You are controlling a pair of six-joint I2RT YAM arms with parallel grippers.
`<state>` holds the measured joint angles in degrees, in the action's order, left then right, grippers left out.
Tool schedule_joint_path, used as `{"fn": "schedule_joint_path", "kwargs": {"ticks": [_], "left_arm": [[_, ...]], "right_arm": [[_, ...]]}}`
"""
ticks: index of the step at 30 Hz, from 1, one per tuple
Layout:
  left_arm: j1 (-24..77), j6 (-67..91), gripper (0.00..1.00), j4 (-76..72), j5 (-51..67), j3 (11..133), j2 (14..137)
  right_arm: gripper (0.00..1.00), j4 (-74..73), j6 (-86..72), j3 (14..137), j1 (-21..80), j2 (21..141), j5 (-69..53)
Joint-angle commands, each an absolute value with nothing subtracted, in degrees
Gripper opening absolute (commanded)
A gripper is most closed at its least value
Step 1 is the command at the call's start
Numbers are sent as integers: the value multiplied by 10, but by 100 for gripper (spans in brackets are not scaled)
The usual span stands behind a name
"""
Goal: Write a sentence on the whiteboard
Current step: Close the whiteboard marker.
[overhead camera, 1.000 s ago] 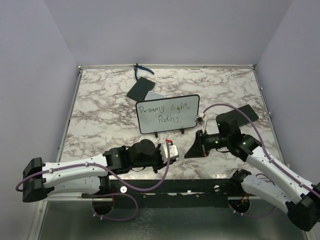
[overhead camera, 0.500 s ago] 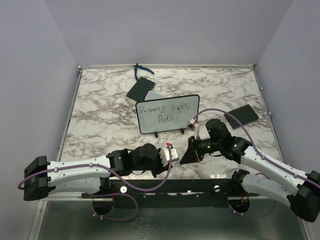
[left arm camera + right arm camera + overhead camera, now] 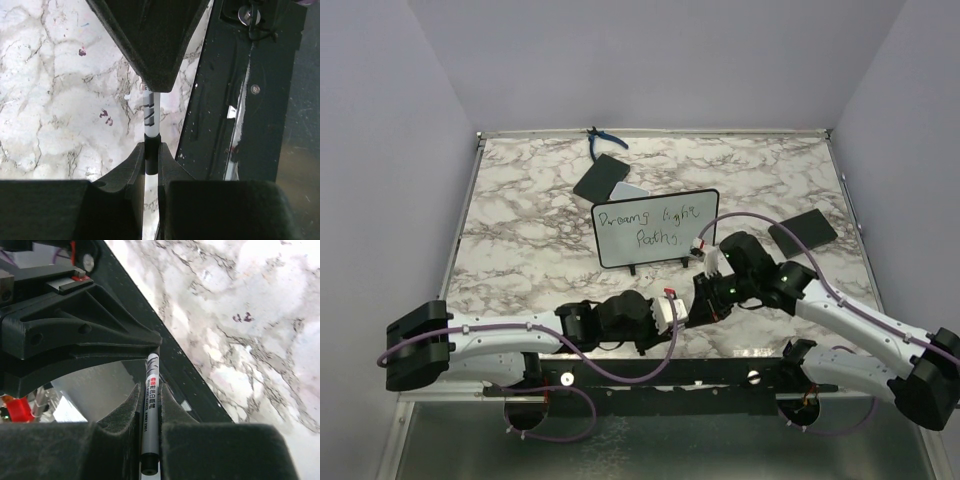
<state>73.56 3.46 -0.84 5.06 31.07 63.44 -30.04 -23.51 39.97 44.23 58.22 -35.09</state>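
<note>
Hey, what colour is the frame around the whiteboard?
Black. The whiteboard shows best in the top external view.

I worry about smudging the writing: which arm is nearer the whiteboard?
Right. The right arm bends just off the whiteboard's near right corner; the left arm lies in front of the board, clearly farther off.

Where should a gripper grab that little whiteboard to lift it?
Probably the top edge of the whiteboard, coming down from above. It stands propped on two feet, so that thin framed edge is free front and back. A shallow pinch would keep clear of the sentence.
</note>
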Motion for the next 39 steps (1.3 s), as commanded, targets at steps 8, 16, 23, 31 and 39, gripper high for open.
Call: {"fn": "schedule_joint_path", "kwargs": {"ticks": [8,16,23,31,39], "left_arm": [[753,41,0,-342,-33,238,680],[755,40,0,-433,-51,190,719],[756,48,0,-483,-60,161,746],[755,67,0,-561,-71,138,807],[756,79,5,-556,-88,134,797]], "right_arm": [[1,-400,-201,489,469,637,-280],[1,-441,-228,525,525,702,-164],[1,-464,-264,555,560,770,-75],[0,-536,-303,626,618,868,34],[1,-550,-332,633,642,904,58]]}}
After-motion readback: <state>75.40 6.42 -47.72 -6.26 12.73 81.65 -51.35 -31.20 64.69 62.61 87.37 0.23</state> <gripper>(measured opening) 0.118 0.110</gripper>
